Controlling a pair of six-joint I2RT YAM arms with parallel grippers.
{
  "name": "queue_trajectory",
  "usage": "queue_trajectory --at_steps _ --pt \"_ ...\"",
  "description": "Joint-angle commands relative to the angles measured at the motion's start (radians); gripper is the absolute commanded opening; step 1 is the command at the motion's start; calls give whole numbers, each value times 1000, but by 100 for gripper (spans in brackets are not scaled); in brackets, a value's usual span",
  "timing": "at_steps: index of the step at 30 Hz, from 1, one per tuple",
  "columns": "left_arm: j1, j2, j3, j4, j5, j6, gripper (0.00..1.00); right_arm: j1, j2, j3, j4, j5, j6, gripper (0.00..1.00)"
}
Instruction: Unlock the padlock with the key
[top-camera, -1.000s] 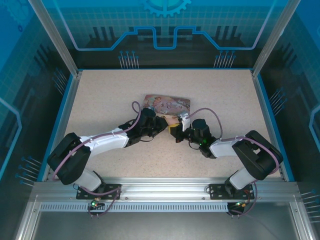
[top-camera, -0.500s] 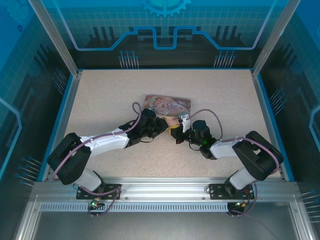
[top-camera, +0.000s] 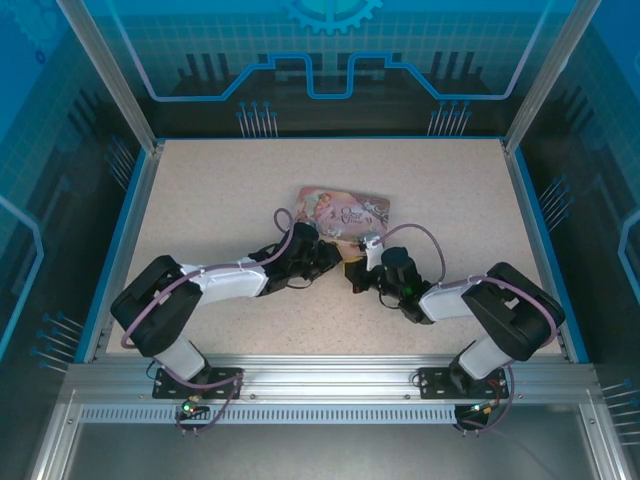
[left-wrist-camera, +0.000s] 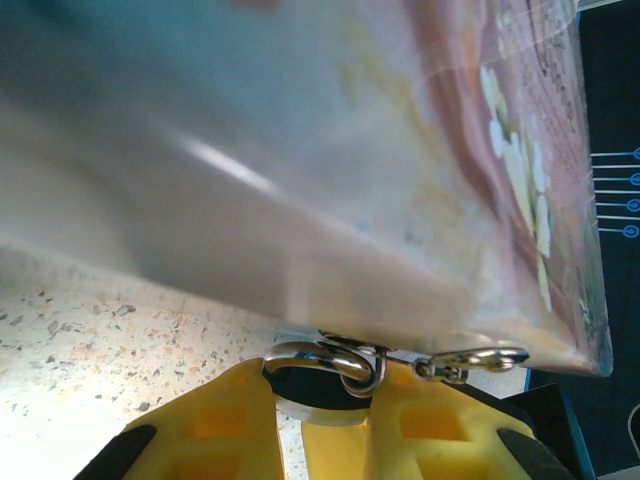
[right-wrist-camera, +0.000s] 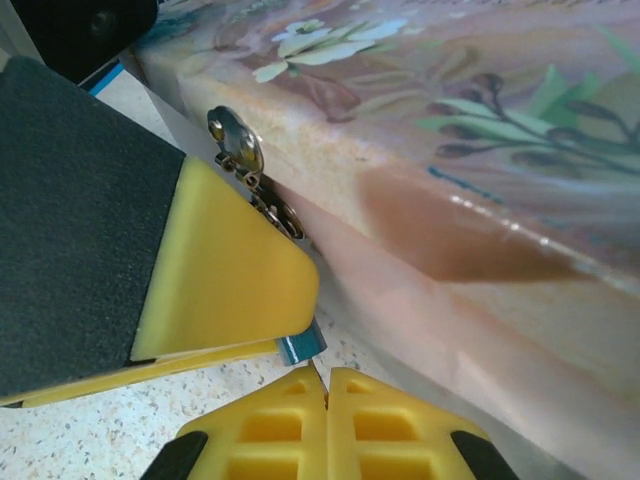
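Observation:
In the left wrist view my left gripper (left-wrist-camera: 322, 392) is shut on the padlock (left-wrist-camera: 318, 388), a small dark blue body between the yellow fingers. Its silvery shackle (left-wrist-camera: 325, 358) is hooked into a metal loop on the side of the pink illustrated tin (left-wrist-camera: 400, 200). In the right wrist view a blue corner of the padlock (right-wrist-camera: 300, 347) pokes out under the left gripper's yellow finger (right-wrist-camera: 225, 270). My right gripper (right-wrist-camera: 327, 388) is shut on the key (right-wrist-camera: 314, 368), a thin dark sliver pointing at that corner. From above, both grippers (top-camera: 335, 262) (top-camera: 356, 272) meet at the tin's near edge.
The tin (top-camera: 345, 210) lies flat mid-table, touching the grippers' work spot. A small metal clasp (left-wrist-camera: 470, 362) hangs from the tin's edge beside the shackle. Blue-rimmed table edges (top-camera: 135, 210) and glass walls surround the speckled surface.
The tin has slid a little to the right and turned slightly. Both grippers have come down a little. Both grips are unchanged.

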Motion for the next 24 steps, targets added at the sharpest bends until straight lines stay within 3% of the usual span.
queue_trajectory --at_steps 1,7,19,24 --pt "-30 32 4 129 83 -27 4 41 11 7 110 -27 26 0" --pt "-33 64 -6 156 90 -43 7 28 63 5 173 -32 17 0" --pt "-33 25 -34 115 39 -12 53 29 115 8 187 -40 53 0" --pt "-24 -57 -73 121 3 9 62 31 98 17 143 -38 82 0"
